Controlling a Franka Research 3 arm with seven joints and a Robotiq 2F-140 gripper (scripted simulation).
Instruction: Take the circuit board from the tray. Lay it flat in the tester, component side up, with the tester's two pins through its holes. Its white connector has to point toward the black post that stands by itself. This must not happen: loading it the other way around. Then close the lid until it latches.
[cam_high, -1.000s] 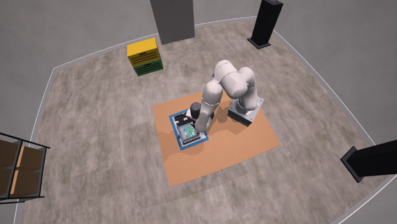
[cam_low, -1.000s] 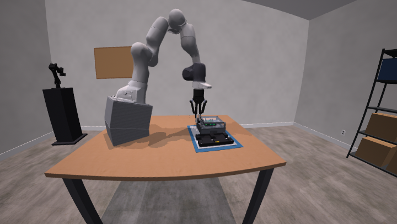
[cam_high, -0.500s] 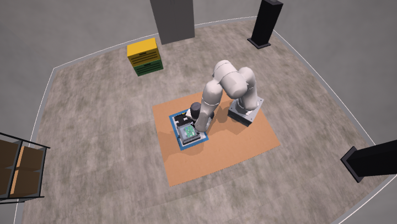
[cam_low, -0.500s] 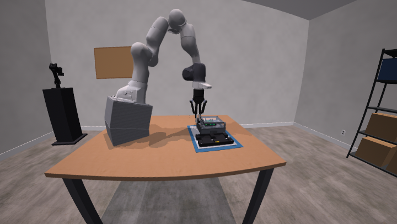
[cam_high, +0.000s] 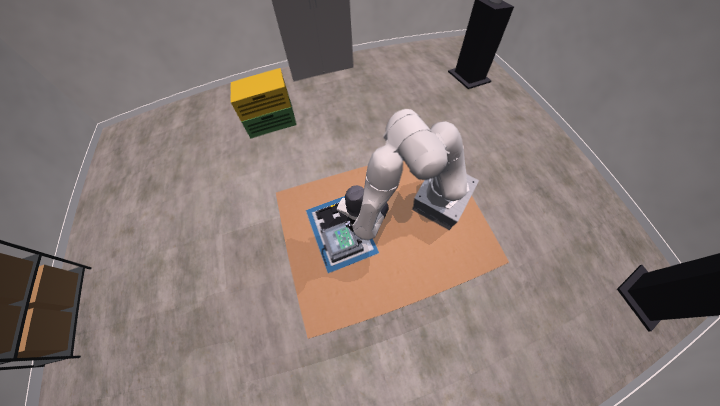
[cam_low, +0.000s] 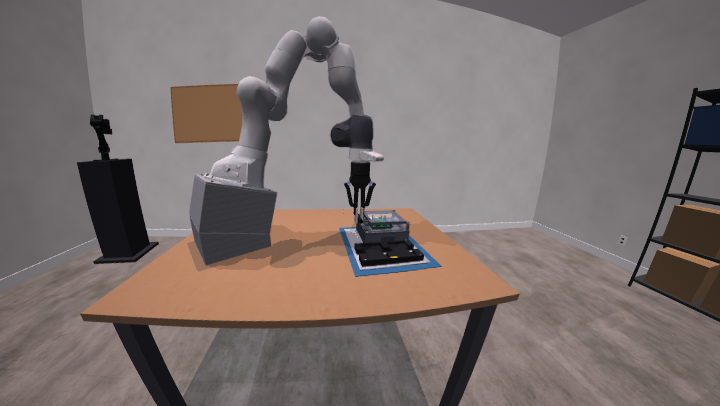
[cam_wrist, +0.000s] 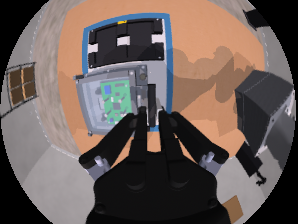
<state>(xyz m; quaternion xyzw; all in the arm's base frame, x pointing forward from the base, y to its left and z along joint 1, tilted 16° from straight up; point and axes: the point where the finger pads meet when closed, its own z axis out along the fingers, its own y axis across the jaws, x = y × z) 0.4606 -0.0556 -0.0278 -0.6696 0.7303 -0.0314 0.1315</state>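
A grey room fills every view, with a wood-topped bench (cam_low: 252, 292) at the centre of the exterior view. At the bench's left side a grey block base (cam_low: 226, 221) carries a pale robot arm (cam_low: 282, 65), which arches up toward the top of the frame and comes down again right of centre.

A blue mat (cam_low: 393, 269) lies on the bench just right of centre. On it, nearer the bottom of the exterior view, sits a flat black tray (cam_low: 388, 252). Directly behind the tray stands the tester (cam_low: 380, 234), a grey box with a clear lid (cam_low: 388, 217) lying level over its top.

The green circuit board (cam_wrist: 115, 102) lies flat inside the tester, under the lid, component side up. In the wrist view it sits left of centre, and in the top view it shows as a small green patch (cam_high: 344, 237) at the middle of the frame. The way its connector points is too small to tell.

The black claw (cam_wrist: 152, 117) points straight down at the tester's edge nearest the arm's base. Its fingers are drawn nearly together and stand either side of a narrow dark part on the lid's edge, seen just above the fingertips in the wrist view. Whether that part is a handle or a latch cannot be told.
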